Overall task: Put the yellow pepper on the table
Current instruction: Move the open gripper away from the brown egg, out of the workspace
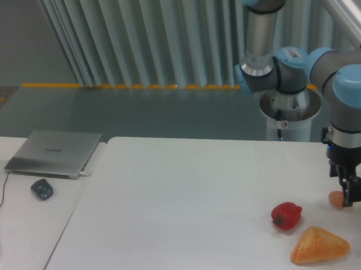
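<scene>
the gripper (349,191) hangs well up over the far right part of the table (183,201), its dark fingers (353,191) pointing down. seen behind and to the camera-left of the fingers is a small rounded pinkish-orange thing, the yellow pepper (335,199), partly hidden by them. it sits at table level, well below the fingers. below the gripper and toward the camera lies the bread piece (319,246), an orange-tan wedge. to the camera-left of the gripper, well apart from the pepper, rests the red pepper (286,215). far off to the camera-left, on the adjoining desk (18,223), sit a closed laptop (53,153) and a mouse (42,189).
</scene>
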Motion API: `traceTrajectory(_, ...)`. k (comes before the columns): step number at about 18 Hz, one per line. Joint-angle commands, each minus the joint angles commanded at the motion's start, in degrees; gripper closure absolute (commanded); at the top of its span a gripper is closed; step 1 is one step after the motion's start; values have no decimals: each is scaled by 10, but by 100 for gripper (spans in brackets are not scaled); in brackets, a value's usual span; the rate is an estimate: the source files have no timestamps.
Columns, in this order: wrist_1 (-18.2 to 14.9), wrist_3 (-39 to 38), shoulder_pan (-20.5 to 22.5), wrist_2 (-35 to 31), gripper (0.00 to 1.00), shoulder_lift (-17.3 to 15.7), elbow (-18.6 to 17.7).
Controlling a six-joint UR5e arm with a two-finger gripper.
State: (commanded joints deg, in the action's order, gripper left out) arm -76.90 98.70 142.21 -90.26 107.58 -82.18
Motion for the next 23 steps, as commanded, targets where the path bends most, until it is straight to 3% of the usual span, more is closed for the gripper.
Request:
traceTrajectory(11, 0, 0, 3, -3, 0, -2, -2)
traceTrajectory(17, 7, -2, 35, 4, 0, -8, -36)
traceTrajectory(23, 17, 3, 46, -37, 0, -10, -34)
